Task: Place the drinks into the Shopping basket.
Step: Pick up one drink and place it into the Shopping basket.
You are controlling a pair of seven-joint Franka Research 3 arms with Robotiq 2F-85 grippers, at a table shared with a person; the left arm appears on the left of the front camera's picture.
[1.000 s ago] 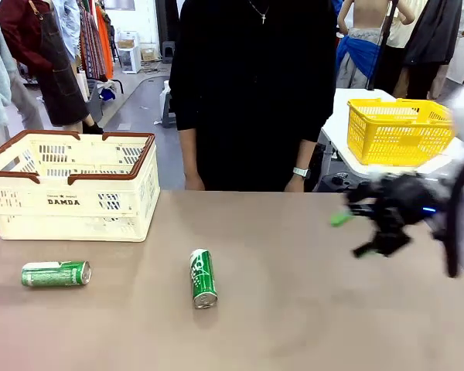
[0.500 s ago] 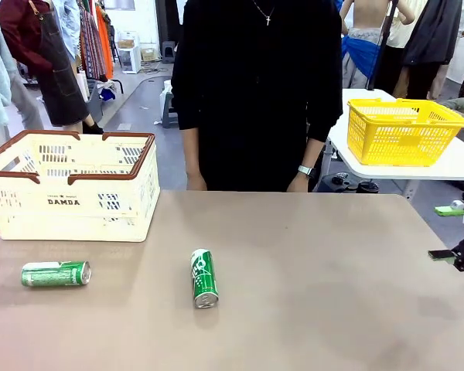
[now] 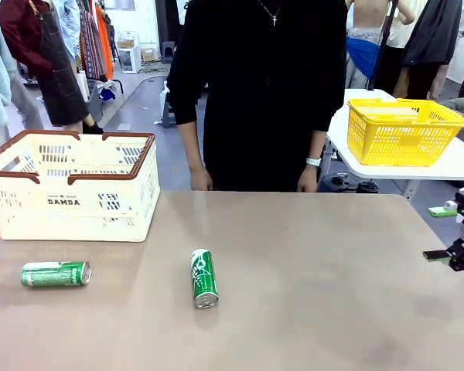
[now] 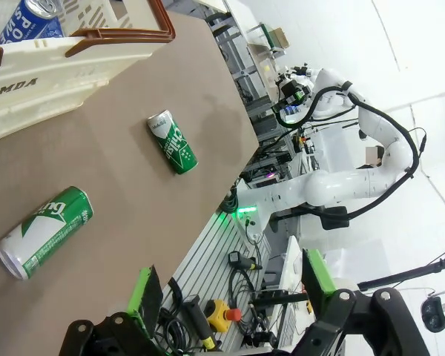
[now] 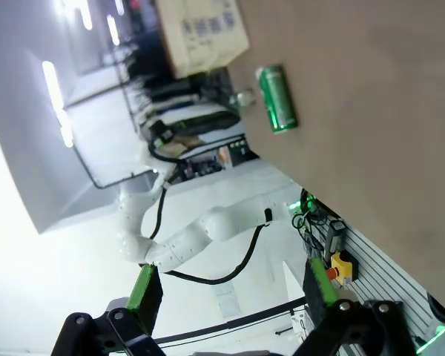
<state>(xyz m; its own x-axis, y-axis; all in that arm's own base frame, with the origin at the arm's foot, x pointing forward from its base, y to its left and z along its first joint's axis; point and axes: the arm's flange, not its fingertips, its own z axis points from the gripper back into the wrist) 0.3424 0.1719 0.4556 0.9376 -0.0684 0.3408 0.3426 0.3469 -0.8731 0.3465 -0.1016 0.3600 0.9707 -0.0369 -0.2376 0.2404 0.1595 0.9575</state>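
Observation:
Two green drinks cans lie on their sides on the brown table: one (image 3: 56,273) in front of the Shopping basket (image 3: 69,185), the other (image 3: 203,277) near the table's middle. My right gripper (image 3: 441,232) hangs open at the table's right edge, far from both cans. In the left wrist view my left gripper (image 4: 230,289) is open and holds nothing, off the table's edge; the nearer can (image 4: 46,231), the farther can (image 4: 172,142) and the basket (image 4: 59,67) lie ahead, with a blue and white can (image 4: 31,18) inside. The right wrist view shows open fingers (image 5: 144,289) and one green can (image 5: 276,98).
A person in black stands at the far edge, hands (image 3: 201,179) hanging just behind the table. A yellow mesh basket (image 3: 402,130) sits on a separate white table at the back right. Bare tabletop (image 3: 332,270) stretches between the middle can and my right gripper.
My right gripper has drawn back from over the table's right part to its right edge and stayed open. The cans and the basket have not moved.

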